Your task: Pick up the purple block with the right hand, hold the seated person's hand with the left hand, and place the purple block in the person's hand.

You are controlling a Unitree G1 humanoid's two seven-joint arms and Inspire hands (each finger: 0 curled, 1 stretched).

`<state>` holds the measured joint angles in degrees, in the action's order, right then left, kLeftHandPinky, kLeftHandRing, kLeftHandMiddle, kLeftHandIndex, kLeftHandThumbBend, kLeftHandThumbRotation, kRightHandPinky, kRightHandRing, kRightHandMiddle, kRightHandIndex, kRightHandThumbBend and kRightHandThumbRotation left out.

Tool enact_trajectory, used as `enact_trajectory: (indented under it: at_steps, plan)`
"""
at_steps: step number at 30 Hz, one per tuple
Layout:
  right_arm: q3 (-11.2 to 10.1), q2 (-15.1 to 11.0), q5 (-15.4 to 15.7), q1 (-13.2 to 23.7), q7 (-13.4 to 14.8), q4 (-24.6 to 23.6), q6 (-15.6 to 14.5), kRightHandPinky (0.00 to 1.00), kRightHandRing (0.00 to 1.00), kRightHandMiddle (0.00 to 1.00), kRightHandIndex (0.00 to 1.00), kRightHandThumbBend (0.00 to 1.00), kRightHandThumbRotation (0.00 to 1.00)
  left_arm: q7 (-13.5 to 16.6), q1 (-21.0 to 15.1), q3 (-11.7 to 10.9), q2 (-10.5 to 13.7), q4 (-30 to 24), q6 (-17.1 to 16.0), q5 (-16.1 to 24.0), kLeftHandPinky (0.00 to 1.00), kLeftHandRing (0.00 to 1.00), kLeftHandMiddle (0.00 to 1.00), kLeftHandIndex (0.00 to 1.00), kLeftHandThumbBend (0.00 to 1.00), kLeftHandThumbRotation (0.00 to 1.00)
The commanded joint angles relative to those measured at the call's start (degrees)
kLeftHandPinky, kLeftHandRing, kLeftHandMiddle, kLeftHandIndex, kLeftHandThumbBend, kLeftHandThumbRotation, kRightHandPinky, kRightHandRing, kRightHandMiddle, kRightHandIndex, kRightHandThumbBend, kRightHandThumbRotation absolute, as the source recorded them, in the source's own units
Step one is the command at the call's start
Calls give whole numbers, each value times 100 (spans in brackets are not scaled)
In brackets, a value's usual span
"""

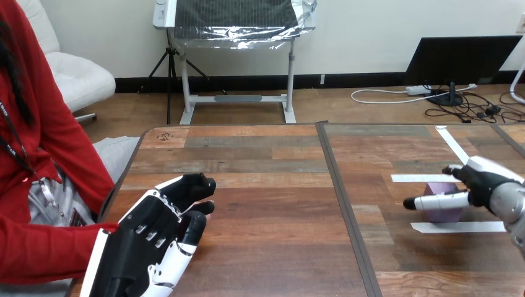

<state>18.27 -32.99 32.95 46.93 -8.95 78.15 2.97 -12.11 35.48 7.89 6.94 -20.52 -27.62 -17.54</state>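
Observation:
The purple block (pixel 443 210) rests on the table's right half, between two white tape strips. My right hand (pixel 489 179) comes in from the right edge and straddles the block: the straight thumb lies along its near face and the fingers sit over its far side. I cannot tell whether they press on it. My left hand (pixel 155 238) is raised at the lower left, its back toward the camera. The person's red sleeve (pixel 49 250) reaches in from the left and ends behind that hand. The person's hand is hidden behind it.
The wooden table (pixel 266 185) has a dark seam (pixel 337 192) down its middle. White tape strips (pixel 458 227) mark the right half, one running diagonally at the back (pixel 452 143). The person sits close to the table's left edge.

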Motion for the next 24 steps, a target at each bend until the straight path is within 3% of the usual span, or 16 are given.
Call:
enact_trajectory:
  at_steps: [1,9,17,20,24]
  plan:
    - [65,126,22,187,60,-37,30,86,97,98,97,100,63,-28,-360,-130,-135,-109,-177,4,74,79,73,67,40,38]
    - [109,177,50,150,-1,-5,-73,88,100,99,97,100,58,-76,-356,-116,-139,-122,-170,-107,73,79,74,67,38,38]
    - [224,223,143,116,-104,17,-163,79,96,100,97,99,55,-95,-358,-104,-175,-102,-172,-176,73,80,74,66,39,36]
    - [125,238,29,75,-149,17,-129,79,96,100,97,98,51,-99,-348,-102,-177,-103,-167,-188,74,80,74,66,39,36]
    - [157,256,45,45,-200,18,-118,80,95,100,97,98,49,-74,-326,-104,-184,-128,-155,-160,74,80,74,65,40,36]
